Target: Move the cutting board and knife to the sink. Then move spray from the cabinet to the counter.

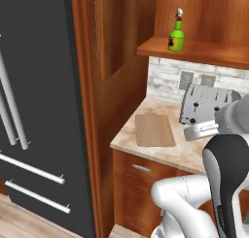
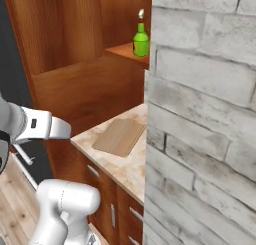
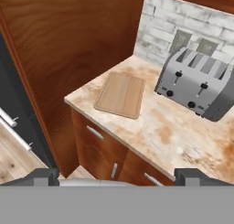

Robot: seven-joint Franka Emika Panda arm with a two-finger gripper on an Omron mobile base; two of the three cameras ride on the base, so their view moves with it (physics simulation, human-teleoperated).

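Observation:
The light-wood cutting board (image 1: 154, 130) (image 2: 119, 136) (image 3: 120, 95) lies flat on the mottled beige counter (image 3: 173, 136) near its left end. High above it, the green spray (image 1: 176, 35) (image 2: 141, 39) stands upright on the shelf of the reddish-brown cabinet (image 1: 204, 51). My gripper (image 3: 119, 178) hovers open in front of the counter edge, well short of the board, with its two dark fingertips (image 3: 43, 176) far apart and nothing between them. The knife and the sink are out of view.
A silver toaster (image 1: 206, 103) (image 3: 196, 83) stands right of the board against the grey brick backsplash. A tall wooden panel (image 1: 116, 110) and a dark fridge (image 1: 39, 110) close the left side. A brick wall (image 2: 205, 129) blocks the right of the right base view. Drawers (image 3: 98, 147) sit below the counter.

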